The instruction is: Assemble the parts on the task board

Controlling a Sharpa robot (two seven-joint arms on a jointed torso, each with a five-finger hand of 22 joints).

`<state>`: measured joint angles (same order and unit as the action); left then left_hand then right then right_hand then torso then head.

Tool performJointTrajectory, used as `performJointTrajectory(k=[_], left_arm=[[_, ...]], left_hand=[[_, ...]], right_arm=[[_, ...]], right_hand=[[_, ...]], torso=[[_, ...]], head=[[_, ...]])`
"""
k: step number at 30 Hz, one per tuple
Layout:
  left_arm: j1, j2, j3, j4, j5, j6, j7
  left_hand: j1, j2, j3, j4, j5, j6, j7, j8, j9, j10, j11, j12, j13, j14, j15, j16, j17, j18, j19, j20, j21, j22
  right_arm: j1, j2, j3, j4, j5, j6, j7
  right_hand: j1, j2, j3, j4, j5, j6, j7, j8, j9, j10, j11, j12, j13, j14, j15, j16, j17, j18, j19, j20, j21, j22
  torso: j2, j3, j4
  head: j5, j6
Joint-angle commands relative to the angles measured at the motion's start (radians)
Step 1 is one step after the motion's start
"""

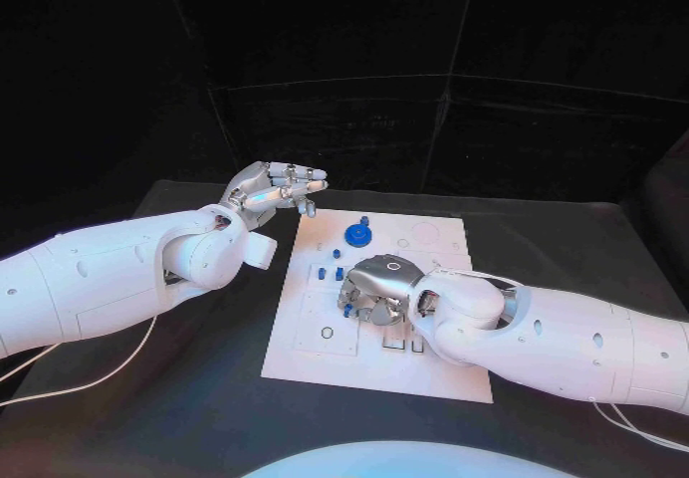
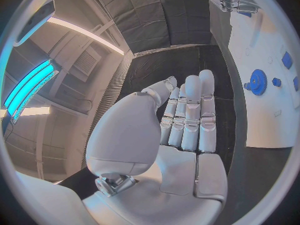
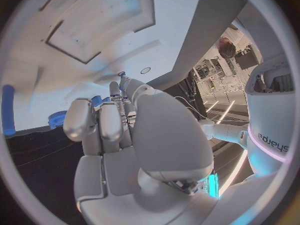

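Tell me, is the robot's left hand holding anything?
No. The left hand hovers beside the task board, fingers straight and together, palm bare.

The right wrist view catches one piece of lettering: the brand word "sharpa", upside down, on the robot's white torso. Markings on the task board (image 1: 309, 329) are too small to read.

Blue parts (image 1: 357, 235) on white task board (image 1: 319, 344)
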<state>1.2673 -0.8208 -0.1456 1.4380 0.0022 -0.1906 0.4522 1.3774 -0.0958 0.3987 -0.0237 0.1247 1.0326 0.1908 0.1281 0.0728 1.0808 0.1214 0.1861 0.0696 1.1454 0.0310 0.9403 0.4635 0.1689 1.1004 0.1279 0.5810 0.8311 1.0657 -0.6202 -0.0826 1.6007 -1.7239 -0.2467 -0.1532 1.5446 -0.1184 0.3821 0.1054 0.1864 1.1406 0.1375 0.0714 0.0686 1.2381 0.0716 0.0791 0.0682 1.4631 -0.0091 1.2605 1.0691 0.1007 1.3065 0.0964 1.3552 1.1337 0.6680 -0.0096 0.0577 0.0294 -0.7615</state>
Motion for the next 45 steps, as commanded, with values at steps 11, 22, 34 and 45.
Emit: performJointTrajectory(k=[11, 22, 34, 45], left_arm=[[0.001, 0.001, 0.001, -0.001, 0.004, 0.014, 0.001], [0.001, 0.001, 0.001, -0.003, 0.004, 0.015, -0.003], [0.001, 0.001, 0.001, -0.005, 0.004, 0.017, -0.006], [0.001, 0.004, 0.0, -0.007, 0.004, 0.019, -0.009]], left_hand=[[-0.005, 0.0, -0.006, 0.002, -0.003, -0.01, 0.0, 0.004, -0.002, -0.009, 0.0, 0.005, 0.0, -0.002, 0.004, 0.005, -0.002, 0.014, 0.002, 0.006, -0.006, -0.001], [-0.003, 0.001, -0.007, 0.001, -0.003, -0.01, 0.0, 0.004, -0.002, -0.01, 0.0, 0.006, 0.0, -0.003, 0.004, 0.005, -0.003, 0.014, 0.002, 0.006, -0.007, -0.002], [0.0, 0.002, -0.008, -0.001, -0.003, -0.011, 0.001, 0.004, -0.002, -0.011, 0.0, 0.007, 0.0, -0.003, 0.003, 0.006, -0.004, 0.014, 0.002, 0.006, -0.008, -0.003], [0.0, 0.002, -0.009, -0.001, -0.003, -0.012, 0.001, 0.004, -0.002, -0.012, 0.0, 0.007, 0.0, -0.003, 0.003, 0.006, -0.004, 0.014, 0.002, 0.006, -0.009, -0.003]], right_arm=[[-0.002, 0.0, -0.002, 0.018, -0.042, 0.001, -0.022], [-0.003, -0.007, -0.002, 0.03, -0.052, -0.012, -0.03], [-0.003, -0.013, -0.002, 0.031, -0.066, -0.016, -0.042], [-0.004, -0.011, -0.002, 0.03, -0.072, -0.013, -0.046]], right_hand=[[-0.011, 0.003, 0.009, -0.004, -0.005, 0.004, 0.008, -0.003, 0.001, 0.005, 0.002, -0.005, 0.001, 0.025, 0.001, 0.002, -0.001, -0.006, 0.0, 0.003, 0.002, 0.0], [-0.014, 0.004, 0.011, -0.007, -0.006, 0.007, 0.007, -0.002, 0.002, 0.007, 0.001, -0.004, 0.001, 0.025, 0.0, 0.003, 0.0, -0.007, 0.0, 0.003, 0.003, 0.002], [-0.016, 0.004, 0.013, -0.008, -0.007, 0.008, 0.006, -0.001, 0.002, 0.008, 0.001, -0.004, 0.002, 0.025, 0.0, 0.003, -0.001, -0.007, 0.0, 0.003, 0.003, 0.001], [-0.017, 0.003, 0.013, -0.009, -0.007, 0.008, 0.007, -0.001, 0.002, 0.009, 0.001, -0.004, 0.002, 0.025, 0.0, 0.003, -0.001, -0.007, 0.0, 0.003, 0.003, 0.002]], torso=[[-0.001, 0.0003, -0.0004], [0.0, 0.0, -0.0004], [0.0, 0.0001, -0.0005], [-0.001, 0.0001, -0.0008]], head=[[-0.001, 0.0], [-0.001, 0.002], [0.0, 0.002], [0.001, 0.001]])
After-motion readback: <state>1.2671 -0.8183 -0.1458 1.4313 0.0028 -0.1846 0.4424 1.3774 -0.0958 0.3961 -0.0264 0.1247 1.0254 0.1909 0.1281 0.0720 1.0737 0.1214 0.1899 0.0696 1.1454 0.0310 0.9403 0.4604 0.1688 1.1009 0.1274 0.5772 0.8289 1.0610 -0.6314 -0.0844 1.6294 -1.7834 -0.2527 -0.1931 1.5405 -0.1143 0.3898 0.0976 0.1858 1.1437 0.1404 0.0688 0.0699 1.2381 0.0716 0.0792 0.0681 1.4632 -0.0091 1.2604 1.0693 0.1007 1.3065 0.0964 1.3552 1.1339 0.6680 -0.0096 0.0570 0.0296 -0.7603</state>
